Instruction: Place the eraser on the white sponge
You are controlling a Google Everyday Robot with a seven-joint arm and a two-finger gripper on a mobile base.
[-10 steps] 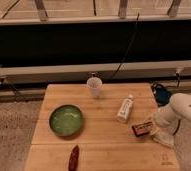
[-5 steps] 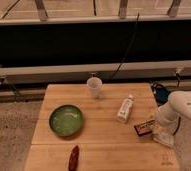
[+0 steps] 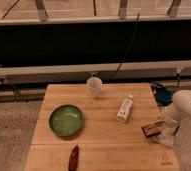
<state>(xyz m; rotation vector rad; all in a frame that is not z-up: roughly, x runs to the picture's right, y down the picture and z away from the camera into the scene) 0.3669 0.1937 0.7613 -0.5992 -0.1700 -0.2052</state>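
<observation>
The eraser (image 3: 153, 128), a small dark block with an orange-and-white face, is at the right edge of the wooden table (image 3: 104, 145). It sits below the tip of my gripper (image 3: 165, 130), which reaches down from the white arm (image 3: 187, 107) on the right. The white sponge (image 3: 165, 140), a flat off-white pad, lies just below and to the right of the eraser and is partly covered by the gripper. I cannot tell whether the eraser is touching the sponge or held above it.
A white tube (image 3: 124, 108) lies left of the eraser. A white cup (image 3: 94, 86) stands at the back, a green bowl (image 3: 66, 120) on the left, and a reddish-brown elongated object (image 3: 74, 157) near the front edge. A dark cable (image 3: 126, 47) hangs behind the table.
The eraser and my gripper have shifted a little to the right, closer to the white sponge. Nothing else has moved.
</observation>
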